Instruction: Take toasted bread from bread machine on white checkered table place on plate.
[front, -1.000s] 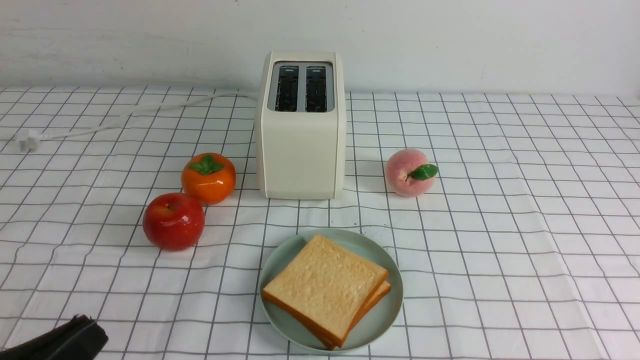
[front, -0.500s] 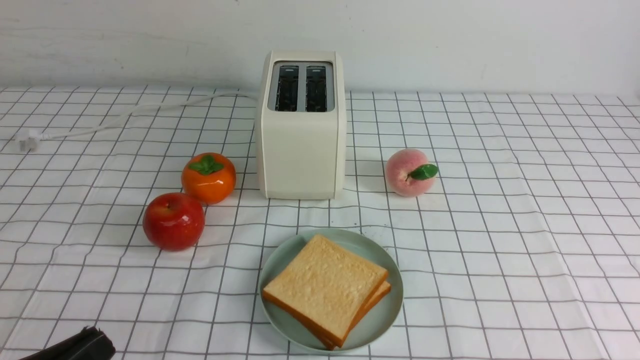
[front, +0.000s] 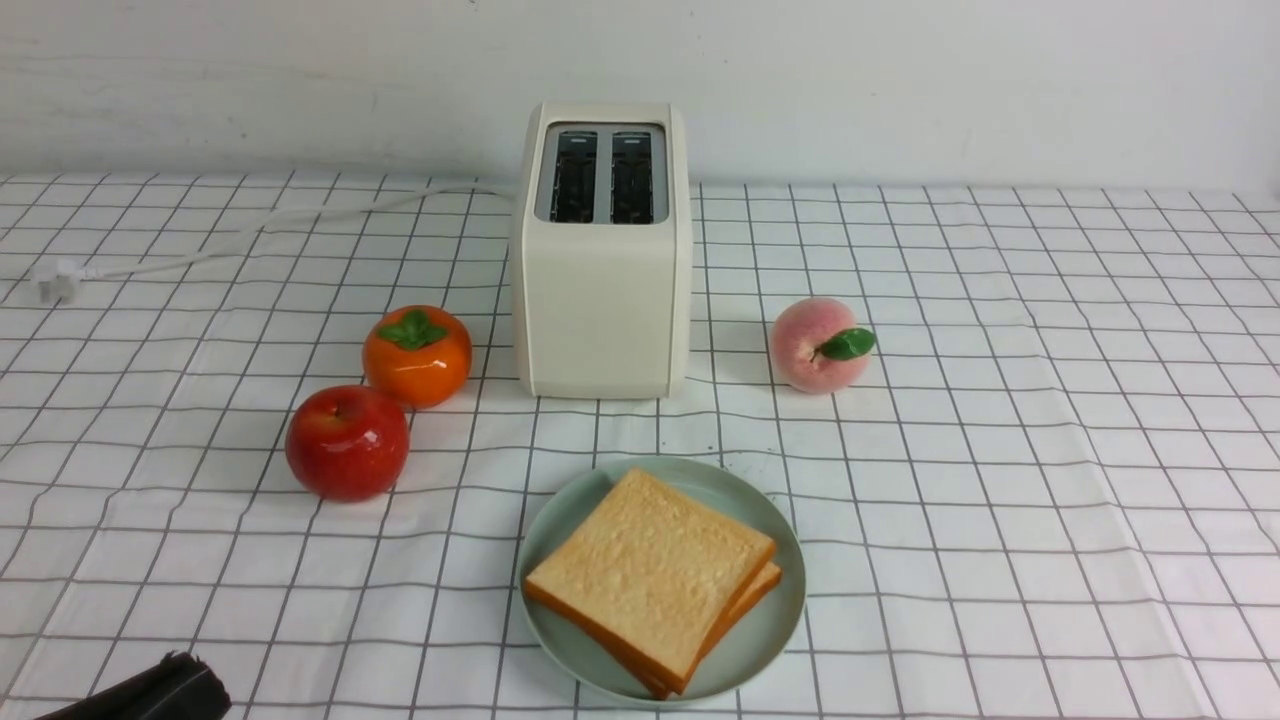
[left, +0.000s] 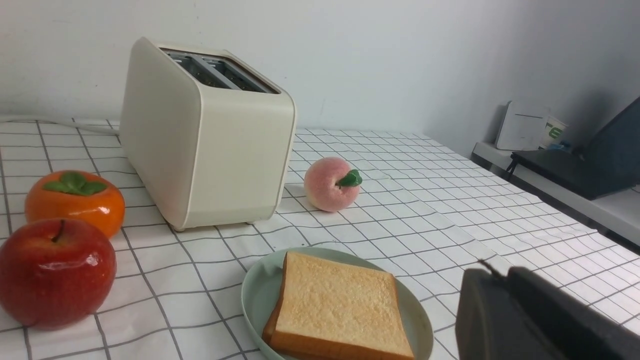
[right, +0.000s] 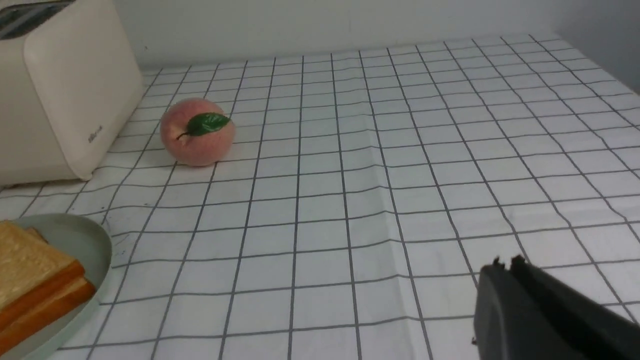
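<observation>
Two slices of toasted bread (front: 650, 570) lie stacked on the mint-green plate (front: 770, 640) at the front middle of the white checkered table (front: 1000, 450); they also show in the left wrist view (left: 335, 305) and the right wrist view (right: 30, 280). The cream bread machine (front: 600, 290) stands behind the plate, both slots empty. My left gripper (front: 190, 665) is shut and empty at the front left corner, well left of the plate; in its wrist view (left: 492, 272) the jaws are pressed together. My right gripper (right: 505, 265) is shut and empty, out of the front view.
A red apple (front: 347, 442) and an orange persimmon (front: 416, 355) sit left of the toaster. A peach (front: 815, 345) sits to its right. The white cord (front: 200, 250) runs to the far left. A side shelf with a laptop (left: 575, 170) lies beyond the table's right edge.
My left gripper has stayed at the front left corner over the last second. My right gripper has moved lower. Nothing on the table has moved.
</observation>
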